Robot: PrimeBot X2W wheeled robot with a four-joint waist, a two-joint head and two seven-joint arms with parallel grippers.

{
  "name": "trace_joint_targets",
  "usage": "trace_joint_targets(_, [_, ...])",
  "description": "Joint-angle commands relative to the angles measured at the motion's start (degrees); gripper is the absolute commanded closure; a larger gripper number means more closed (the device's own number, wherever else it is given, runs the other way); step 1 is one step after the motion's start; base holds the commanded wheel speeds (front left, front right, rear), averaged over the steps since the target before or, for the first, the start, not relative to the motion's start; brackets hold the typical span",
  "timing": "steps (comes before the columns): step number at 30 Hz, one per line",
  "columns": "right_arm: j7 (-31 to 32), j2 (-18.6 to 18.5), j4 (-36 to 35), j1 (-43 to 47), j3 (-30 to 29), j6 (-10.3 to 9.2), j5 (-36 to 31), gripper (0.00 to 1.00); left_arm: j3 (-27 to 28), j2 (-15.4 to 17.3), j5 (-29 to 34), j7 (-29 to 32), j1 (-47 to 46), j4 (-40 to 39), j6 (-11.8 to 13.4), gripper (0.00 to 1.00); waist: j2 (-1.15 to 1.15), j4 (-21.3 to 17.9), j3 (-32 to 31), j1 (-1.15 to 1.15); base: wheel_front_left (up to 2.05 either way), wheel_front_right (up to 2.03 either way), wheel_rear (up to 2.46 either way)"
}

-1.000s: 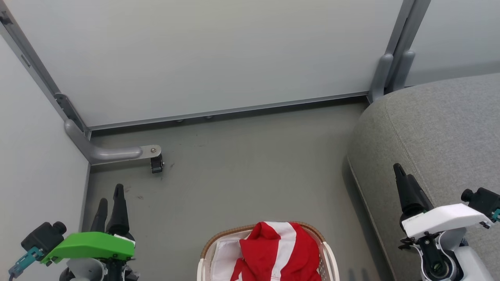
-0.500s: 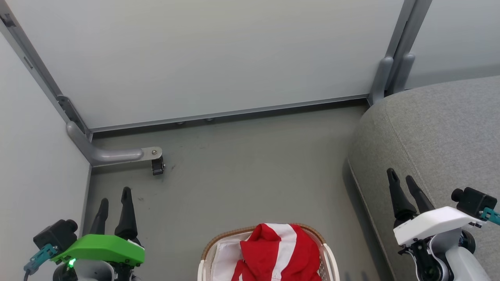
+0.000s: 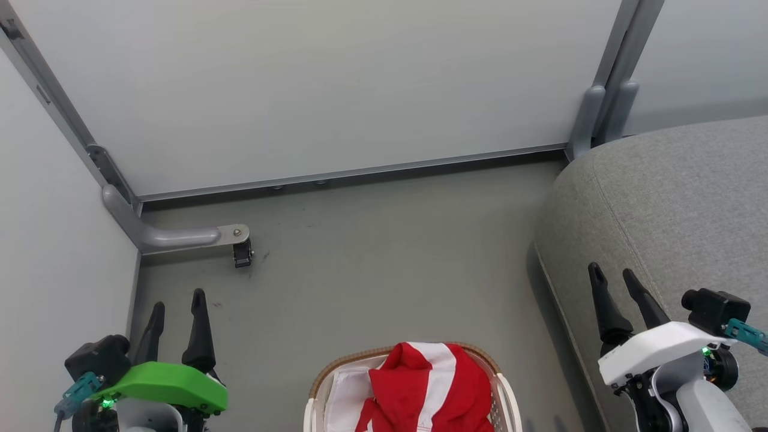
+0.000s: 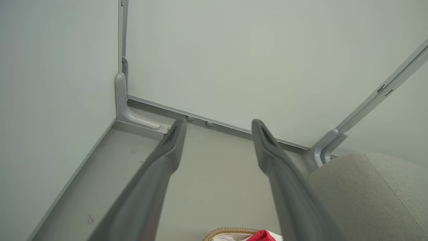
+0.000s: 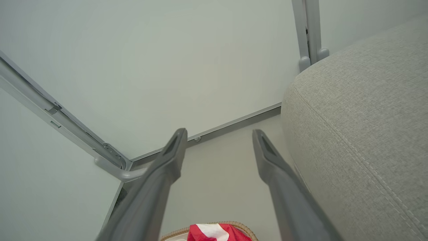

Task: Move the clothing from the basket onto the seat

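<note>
Large grey seat point(image 3: 678, 198) at right, bare of clothing. White basket point(image 3: 342, 363) on floor at bottom centre, near seat's edge, not touching. Heaped in basket: red clothing point(image 3: 420, 384), white stripe uppermost, none yet moved. Likely light, soft, limp, not fragile; prone to trailing and snagging on woven rim. Best pinched at raised bunched fold atop heap, clear of white lining. Left gripper point(image 3: 178, 300) and right gripper point(image 3: 611, 269) flanking basket, both spread wide, grasping nothing.

Left end effector point(image 3: 178, 300) and right end effector point(image 3: 611, 270) both gape wide, empty.
</note>
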Motion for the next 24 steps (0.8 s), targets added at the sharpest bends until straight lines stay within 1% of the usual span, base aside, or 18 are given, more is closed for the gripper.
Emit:
trace_joint_targets(1, [-0.6, -0.5, -0.1, -1.3, 0.2, 0.02, -1.8, 0.00, 0.1, 0.4, 1.8, -0.7, -0.6, -0.1, 0.3, 0.00, 0.00, 0.0, 0.0, 0.00, 0.00, 0.00, 0.00])
trace_joint_targets(17, [-2.7, -0.7, 0.9, -1.8, 1.1, 0.02, -10.6, 0.00, -0.1, -0.1, 10.9, -2.8, -0.4, -1.2, 0.2, 0.00, 0.00, 0.2, 0.5, 0.00, 0.00, 0.00, 0.00])
trace_joint_targets(24, [-3.5, -0.2, 1.0, -1.6, 0.4, 0.03, -14.3, 0.00, 0.2, -0.3, 14.3, -3.6, -0.3, -1.6, 0.0, 0.00, 0.00, 0.1, 0.6, 0.00, 0.00, 0.00, 0.00])
